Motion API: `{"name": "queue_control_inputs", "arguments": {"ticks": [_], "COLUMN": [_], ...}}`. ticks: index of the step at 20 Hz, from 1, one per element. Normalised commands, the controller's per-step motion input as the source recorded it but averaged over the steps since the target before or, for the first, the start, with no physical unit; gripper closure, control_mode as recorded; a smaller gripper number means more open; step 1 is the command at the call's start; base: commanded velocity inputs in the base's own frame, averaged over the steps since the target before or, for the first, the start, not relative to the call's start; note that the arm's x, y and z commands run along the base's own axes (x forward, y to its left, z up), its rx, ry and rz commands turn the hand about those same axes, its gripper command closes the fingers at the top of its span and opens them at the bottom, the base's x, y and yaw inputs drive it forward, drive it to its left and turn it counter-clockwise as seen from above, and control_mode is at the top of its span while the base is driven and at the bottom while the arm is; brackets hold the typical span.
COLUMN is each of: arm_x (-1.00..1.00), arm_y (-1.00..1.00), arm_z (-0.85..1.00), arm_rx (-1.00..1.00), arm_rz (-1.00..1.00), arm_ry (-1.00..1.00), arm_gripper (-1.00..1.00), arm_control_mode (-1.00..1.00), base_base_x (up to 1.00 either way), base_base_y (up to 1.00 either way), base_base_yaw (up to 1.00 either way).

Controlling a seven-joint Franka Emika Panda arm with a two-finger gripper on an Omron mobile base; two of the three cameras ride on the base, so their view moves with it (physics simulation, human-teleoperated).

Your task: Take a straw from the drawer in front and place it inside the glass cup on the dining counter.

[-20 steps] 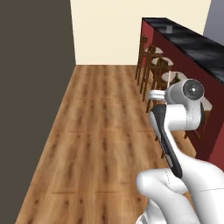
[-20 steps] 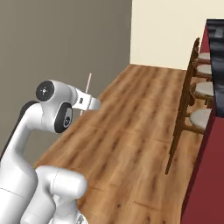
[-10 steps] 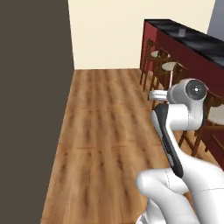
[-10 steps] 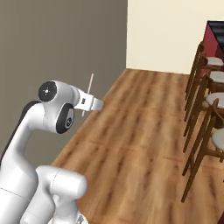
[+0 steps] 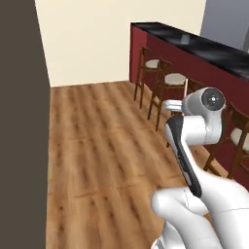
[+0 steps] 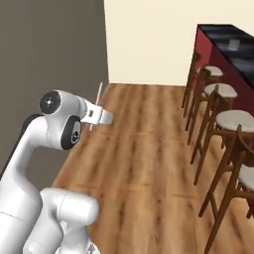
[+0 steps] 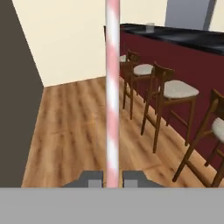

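A: Got it? Where's it now?
B: Yep. Thin pink-white striped straw pinched upright in dark two-finger gripper, nearly closed.
A: Step?
B: Carrying. Next: reach small clear glass cup atop long black stone dining counter, w/ wooden stools under. Drop in.

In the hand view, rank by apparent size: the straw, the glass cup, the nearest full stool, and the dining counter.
1. dining counter
2. stool
3. straw, tall but thin, and enlarged by nearness, held in the gripper
4. glass cup, tiny and far off

Base cams behind arm; shared stools
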Motion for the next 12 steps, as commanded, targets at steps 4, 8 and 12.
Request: {"name": "queue_control_inputs", "arguments": {"ticks": [4,8,12], "arm_x": [0.0,0.0,0.0], "arm_y": [0.0,0.0,0.0], "arm_z": [0.0,0.0,0.0], "arm_rx": [0.0,0.0,0.0], "arm_rz": [0.0,0.0,0.0], "arm_ry": [0.0,0.0,0.0], "arm_gripper": [1.0,1.0,1.0], "arm_control_mode": [1.0,1.0,1.0], "base_base_x": [1.0,0.98,0.87], "base_base_y": [0.55,0.57,0.62], "base_base_yaw": [-0.59,-0.6,-0.61]}}
